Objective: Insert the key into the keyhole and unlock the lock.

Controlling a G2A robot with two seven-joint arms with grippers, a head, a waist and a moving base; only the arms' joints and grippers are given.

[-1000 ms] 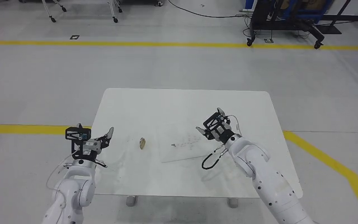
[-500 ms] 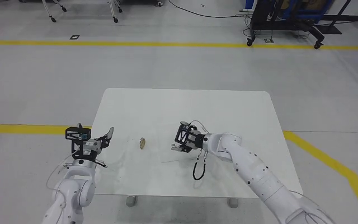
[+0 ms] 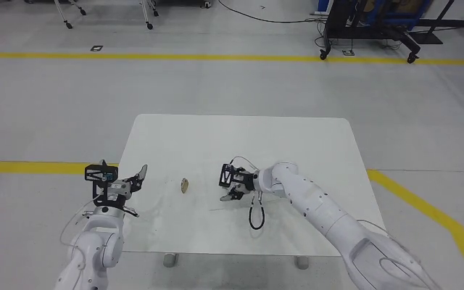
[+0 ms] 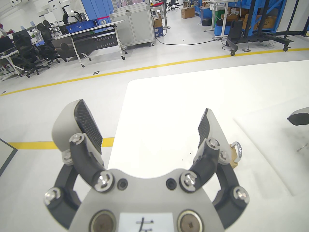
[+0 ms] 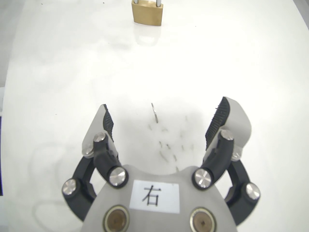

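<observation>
our right gripper [image 5: 164, 105] hangs low over the table [image 5: 60, 61], jaws wide apart and holding nothing, with the small key [image 5: 154, 112] lying between its fingertips, touching neither. the brass lock [image 5: 147, 13] lies well ahead of the key. our left gripper [image 4: 143, 109] sits by the table edge, jaws equally spread and empty.

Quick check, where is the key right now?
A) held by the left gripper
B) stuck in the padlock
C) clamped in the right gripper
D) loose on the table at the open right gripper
D: the key sits ungripped on the table just ahead of the open right gripper, apart from the padlock.
</observation>
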